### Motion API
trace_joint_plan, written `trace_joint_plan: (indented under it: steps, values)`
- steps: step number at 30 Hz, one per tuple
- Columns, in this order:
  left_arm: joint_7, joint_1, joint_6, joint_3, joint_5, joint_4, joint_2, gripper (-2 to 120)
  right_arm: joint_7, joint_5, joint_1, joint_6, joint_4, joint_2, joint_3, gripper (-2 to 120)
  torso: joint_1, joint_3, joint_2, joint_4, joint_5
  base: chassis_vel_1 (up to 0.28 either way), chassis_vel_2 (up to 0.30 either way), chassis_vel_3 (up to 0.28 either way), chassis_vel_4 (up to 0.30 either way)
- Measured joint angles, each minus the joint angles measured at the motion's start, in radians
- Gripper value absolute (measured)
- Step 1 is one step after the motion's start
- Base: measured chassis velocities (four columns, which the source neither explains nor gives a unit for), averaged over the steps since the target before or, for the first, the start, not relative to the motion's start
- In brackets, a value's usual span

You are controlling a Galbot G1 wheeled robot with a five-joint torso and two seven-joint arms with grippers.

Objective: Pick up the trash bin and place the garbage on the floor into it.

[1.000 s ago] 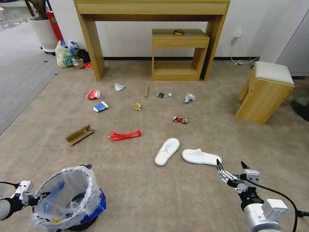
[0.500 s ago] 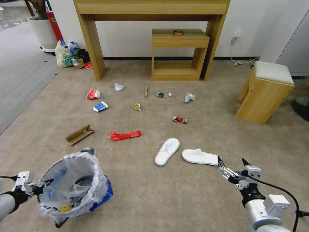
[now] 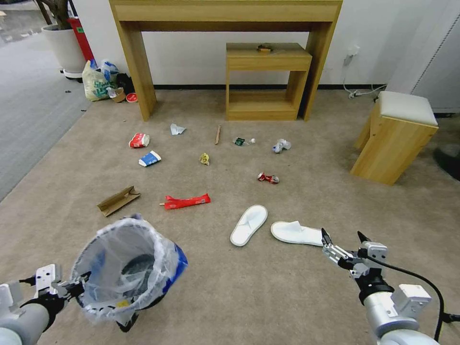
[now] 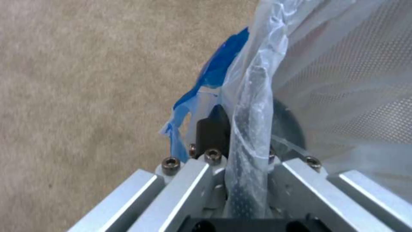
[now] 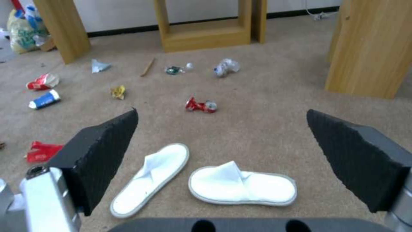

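Bin pickup looks done, litter collection not started. Left gripper (image 3: 79, 282) is low at near left, fingers pinched on the rim and liner of the trash bin (image 3: 128, 266); the wrist view shows a black finger (image 4: 213, 129) tight against the plastic. The bin hangs tilted, mouth facing up and toward the camera, base apparently off the floor (image 3: 268, 297), though I can't confirm the clearance. Nothing obvious inside except liner. All garbage is on the carpet, left to right: cardboard (image 3: 118, 200), red cup (image 3: 139, 140), blue-white cup (image 3: 150, 158), red wrapper (image 3: 187, 201), crumpled paper (image 3: 177, 129), yellow wad (image 3: 205, 158), stick (image 3: 218, 134), small bottle (image 3: 243, 141), crushed can (image 3: 268, 178), crumpled bottle (image 3: 281, 145), two slippers (image 3: 248, 224) (image 3: 298, 233). Right gripper (image 3: 342, 243) is at near right, arm reaching forward, fingers spread wide and empty, hovering just beside the heel of the right slipper and pointed at the pair.
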Motion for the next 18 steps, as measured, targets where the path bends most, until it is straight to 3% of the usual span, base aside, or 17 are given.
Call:
trace_joint_plan:
  steps: [8,18]
  values:
    - [-0.044,0.026,-0.001,0.003,-0.056,-0.089,-0.102,0,-0.005,-0.007,-0.003,-0.030,0.032,0.014,0.008,100,0.000,0.000,0.000,0.0001,0.0001,0.000,0.000,0.000,0.000]
    - [-0.074,0.028,-0.001,0.036,-0.009,-0.105,-0.163,0,-0.040,-0.035,0.031,-0.054,0.058,0.023,0.019,100,0.000,0.000,0.000,0.0003,-0.0001,0.000,0.000,0.000,0.000]
